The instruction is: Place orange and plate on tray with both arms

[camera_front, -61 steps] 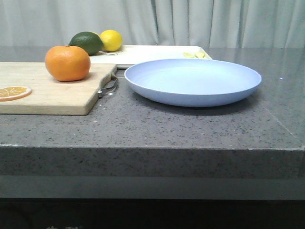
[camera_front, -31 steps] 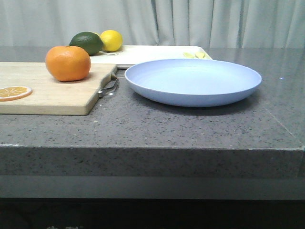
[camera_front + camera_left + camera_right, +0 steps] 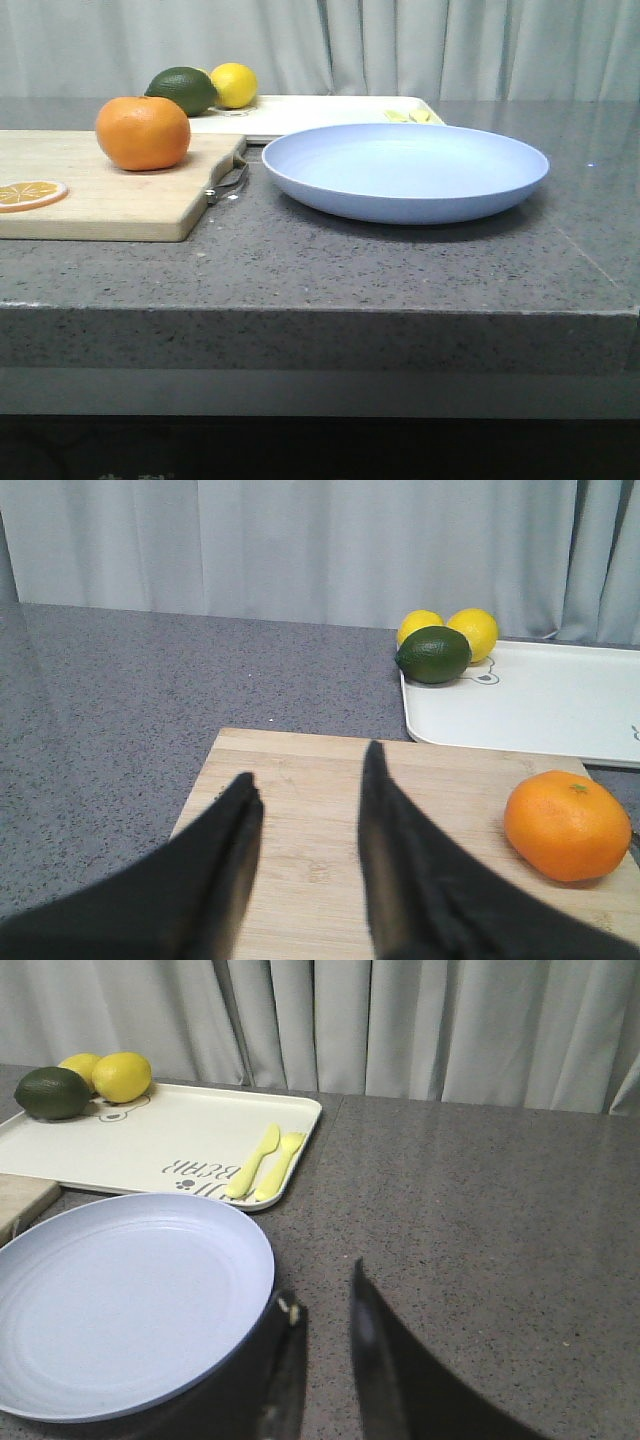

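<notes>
Beyond the left gripper (image 3: 308, 810), on the same board: orange (image 3: 567, 825), whole, round, bright, skin dimpled and glossy, green stem scar on top. It is sitting on the light wooden cutting board (image 3: 300, 780), off to the side of the fingers, not touching them. Left fingers (image 3: 225, 865) are standing moderately apart over the bare board, holding nothing.

Plate (image 3: 120, 1300): large, round, shallow, pale lavender-blue, matte. It is lying on the speckled grey stone counter (image 3: 480, 1220), just beside the right gripper (image 3: 320, 1335), whose near finger (image 3: 285, 1360) is showing at the rim. Right fingers are parted by a narrow gap, gripping nothing.

Tray (image 3: 170, 1145): flat, rectangular, cream-white, low rim, rounded corners, printed lettering. It is lying past the plate, away from the right fingers. It is carrying two yellow lemons (image 3: 120, 1076), one dark green lime (image 3: 52, 1093) and pale yellow toy cutlery (image 3: 265, 1165).

Orange slice (image 3: 30, 193): flat, resting on the board's near part.

Compared with a second ago: orange, plate and tray are remaining unmoved in the front view.
</notes>
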Available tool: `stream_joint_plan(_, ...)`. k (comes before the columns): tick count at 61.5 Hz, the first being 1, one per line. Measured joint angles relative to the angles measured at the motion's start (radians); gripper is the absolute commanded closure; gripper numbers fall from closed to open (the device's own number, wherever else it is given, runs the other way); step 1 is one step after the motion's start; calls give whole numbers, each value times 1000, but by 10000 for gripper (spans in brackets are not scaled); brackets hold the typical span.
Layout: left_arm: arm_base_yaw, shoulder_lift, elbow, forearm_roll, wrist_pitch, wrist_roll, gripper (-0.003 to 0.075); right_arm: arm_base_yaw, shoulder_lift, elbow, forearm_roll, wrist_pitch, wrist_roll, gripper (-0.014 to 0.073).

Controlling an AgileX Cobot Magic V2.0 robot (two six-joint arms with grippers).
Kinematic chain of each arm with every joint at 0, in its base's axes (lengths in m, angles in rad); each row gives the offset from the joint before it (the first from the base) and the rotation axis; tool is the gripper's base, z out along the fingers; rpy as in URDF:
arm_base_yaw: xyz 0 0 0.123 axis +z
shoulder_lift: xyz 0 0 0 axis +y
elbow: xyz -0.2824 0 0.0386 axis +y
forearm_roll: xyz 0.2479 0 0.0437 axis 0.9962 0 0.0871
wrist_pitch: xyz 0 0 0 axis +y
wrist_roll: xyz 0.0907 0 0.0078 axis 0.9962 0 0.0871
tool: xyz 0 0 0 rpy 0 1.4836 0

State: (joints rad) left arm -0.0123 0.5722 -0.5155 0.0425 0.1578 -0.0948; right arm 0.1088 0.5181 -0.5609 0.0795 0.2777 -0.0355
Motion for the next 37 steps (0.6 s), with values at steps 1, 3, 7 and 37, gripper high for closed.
stream_joint_plan(1, 0, 0, 0, 0, 0, 0, 164, 0, 0, 0, 0, 0, 0, 176)
stream_joint_plan(3, 0, 0, 0, 0, 0, 0, 97, 0, 0, 0, 0, 0, 0, 117)
stream_joint_plan(7, 0, 0, 0, 0, 0, 0, 22, 0, 0, 0, 0, 0, 0, -9)
stream_joint_plan(37, 0, 0, 0, 0, -3, 0, 38, 0, 0, 0, 0, 0, 0, -49)
